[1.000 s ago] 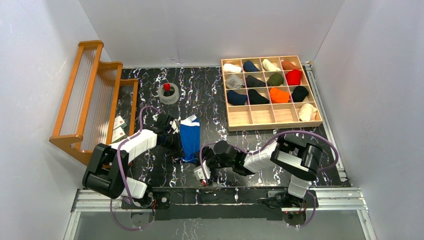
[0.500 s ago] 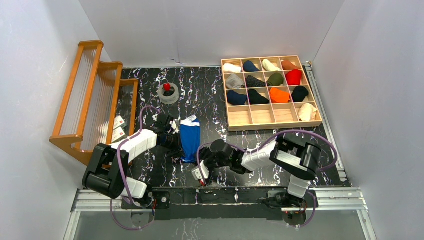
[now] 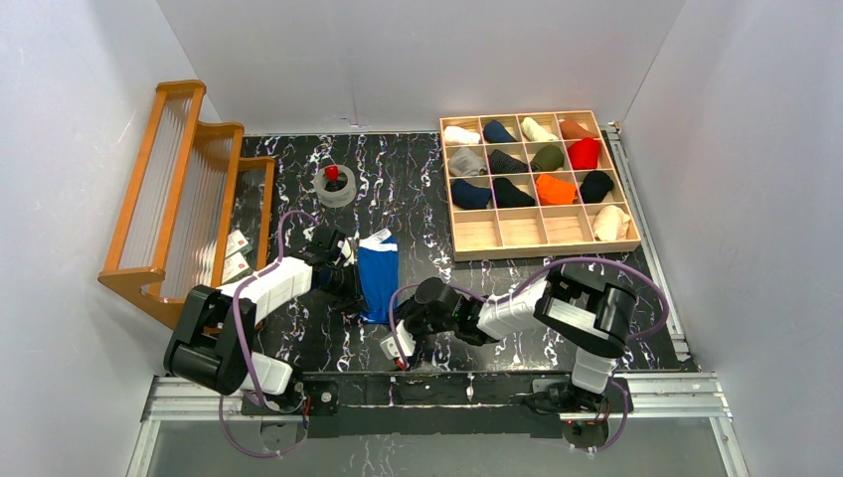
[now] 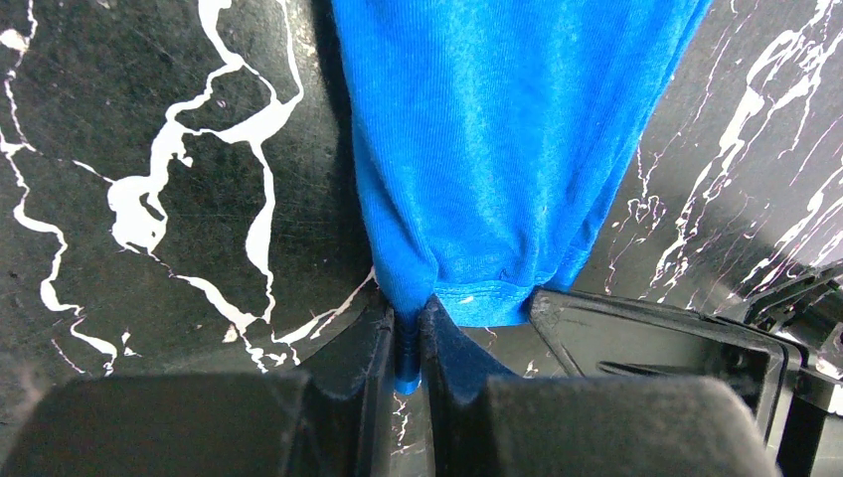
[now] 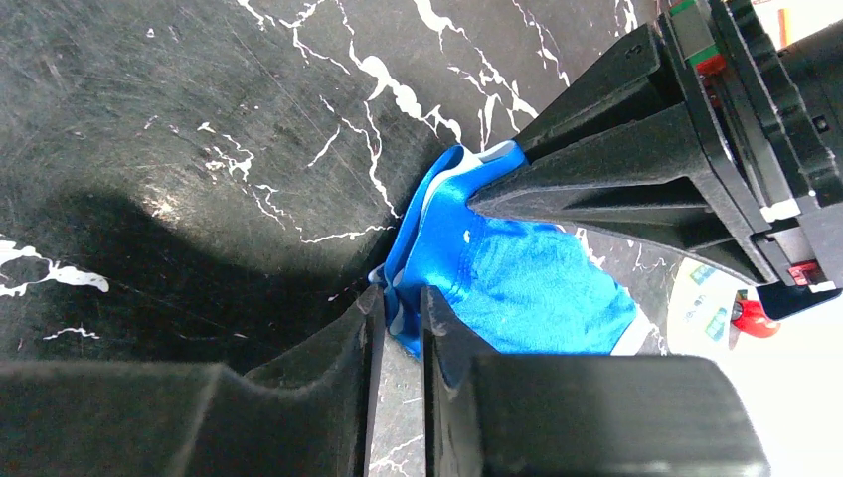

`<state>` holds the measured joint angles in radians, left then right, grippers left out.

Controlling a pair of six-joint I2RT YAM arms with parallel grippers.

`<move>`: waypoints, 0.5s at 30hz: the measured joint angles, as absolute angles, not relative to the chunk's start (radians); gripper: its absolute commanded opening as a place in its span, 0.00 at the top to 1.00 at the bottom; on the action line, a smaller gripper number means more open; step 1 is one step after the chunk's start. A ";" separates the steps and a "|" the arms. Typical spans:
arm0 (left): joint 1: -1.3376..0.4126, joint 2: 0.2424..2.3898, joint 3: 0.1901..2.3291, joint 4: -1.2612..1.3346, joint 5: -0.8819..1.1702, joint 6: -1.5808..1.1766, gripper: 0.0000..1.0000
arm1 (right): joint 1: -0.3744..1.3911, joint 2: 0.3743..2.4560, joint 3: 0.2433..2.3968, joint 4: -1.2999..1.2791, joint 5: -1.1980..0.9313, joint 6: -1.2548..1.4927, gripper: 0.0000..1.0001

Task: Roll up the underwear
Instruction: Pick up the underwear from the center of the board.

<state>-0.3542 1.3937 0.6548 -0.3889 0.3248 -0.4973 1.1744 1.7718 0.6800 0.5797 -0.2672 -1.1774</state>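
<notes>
The left claw and the right claw both hide their tips in the view from above. The left sits against the 9 o'clock edge of the blue underwear, and the right is buried under its own wrist at the cloth's 6 o'clock end. The wrist views settle it. The left claw is pressed together on a fold at the hem, with a sliver of blue caught between the fingers. The right claw's fingers stand nearly together, nipping a corner of the same cloth. Both wrist views cut the underwear off. Only from above do we see its outline, a narrow strip running from 12 to 6 o'clock. The white bit at its 12 o'clock end is too small to read.

We count 1 piece of underwear on the table and 2 arms. At 2 o'clock is 1 tray of 16 cells, 13 of them holding rolled cloths; we cannot tell what garment each is. There is 1 wooden rack at 9 o'clock. At 11 o'clock is 1 tape roll with something red in it. 2 small cards lie by the rack's foot.

White walls close the table at 9, 12 and 3 o'clock, and a metal rail runs along 6 o'clock. Bare marbled surface lies between the underwear and the tray, and on toward 12 o'clock as far as the tape roll.
</notes>
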 measured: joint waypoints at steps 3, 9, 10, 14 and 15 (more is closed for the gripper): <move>-0.354 1.394 0.655 -0.389 0.325 -0.497 1.00 | 1.177 1.772 0.680 0.575 -0.260 -1.175 0.75; -0.354 1.394 0.655 -0.389 0.325 -0.497 1.00 | 1.180 1.763 0.666 0.630 -0.231 -1.142 0.22; -0.354 1.394 0.655 -0.389 0.325 -0.497 1.00 | 1.180 1.754 0.659 0.652 -0.229 -1.142 0.22; -0.354 1.394 0.655 -0.389 0.325 -0.497 1.00 | 1.179 1.737 0.655 0.651 -0.231 -1.141 0.34; -0.354 1.394 0.655 -0.389 0.325 -0.497 1.00 | 1.179 1.737 0.655 0.644 -0.231 -1.141 0.38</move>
